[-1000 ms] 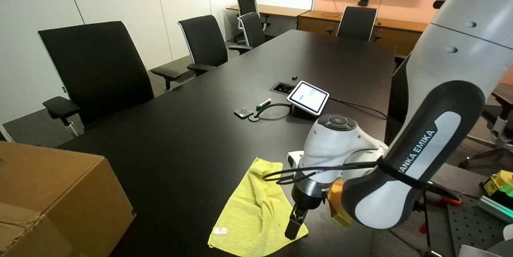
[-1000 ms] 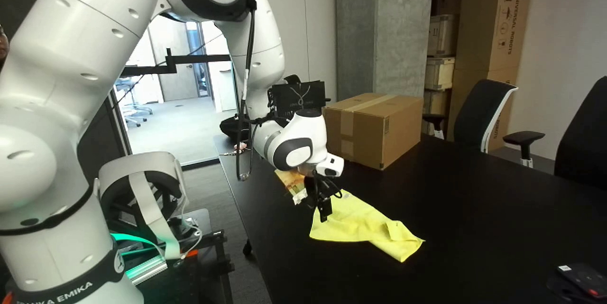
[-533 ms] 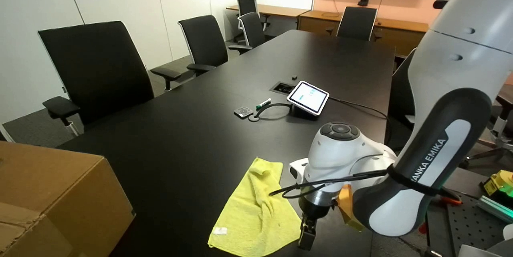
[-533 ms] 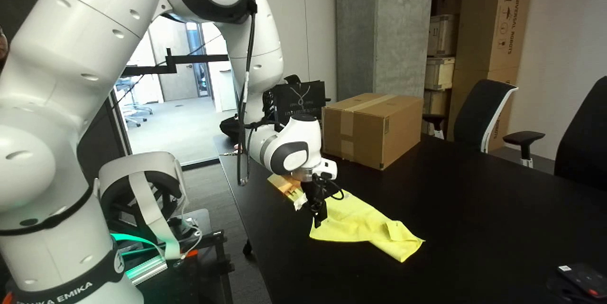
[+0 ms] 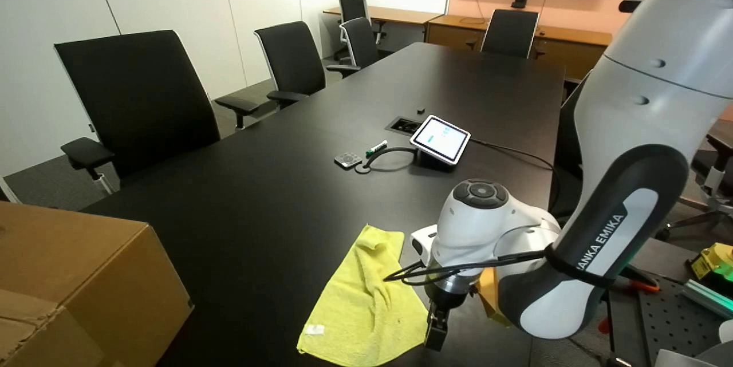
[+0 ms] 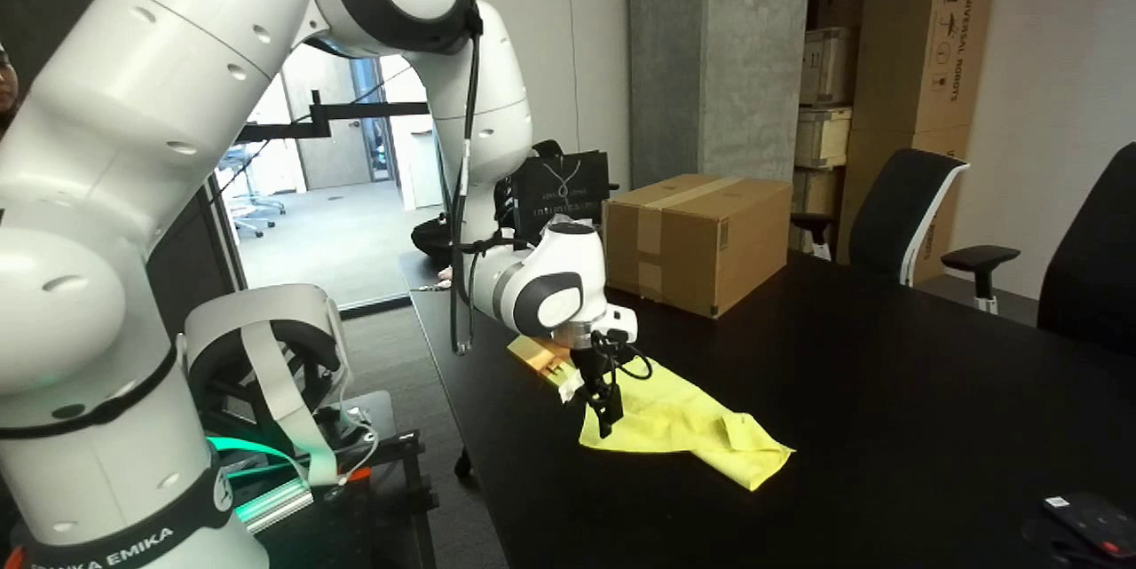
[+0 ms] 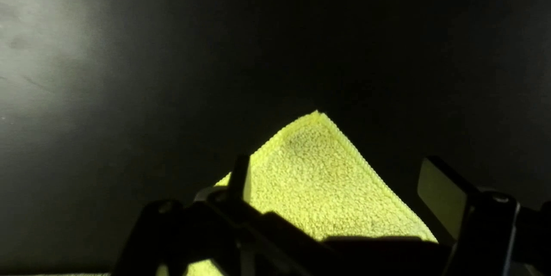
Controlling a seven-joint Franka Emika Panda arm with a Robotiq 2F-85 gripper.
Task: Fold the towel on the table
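Observation:
The pale yellow-green towel (image 5: 361, 310) lies spread and wrinkled on the black table (image 5: 269, 201). It also shows in an exterior view (image 6: 670, 409), with a raised crumple near one end. A small white tag shows at one corner. My gripper (image 5: 436, 339) points down at the towel's corner nearest the robot; it also shows there in an exterior view (image 6: 609, 422). In the wrist view my gripper (image 7: 342, 181) is open, its fingers wide apart. The towel corner (image 7: 314, 172) lies between them, seen below, not gripped. Whether the fingertips touch the table is unclear.
A brown cardboard box (image 5: 114, 292) stands on the table beyond the towel, also in an exterior view (image 6: 692, 241). A tablet on a stand (image 5: 441, 139), a marker (image 5: 377, 148) and a cable lie farther along the table. Chairs (image 5: 137, 103) line the side. Loose cables loop around my wrist.
My gripper has moved off the towel's body toward its near corner and lower, then shifted slightly back toward the towel in the last half second. The towel has not moved.

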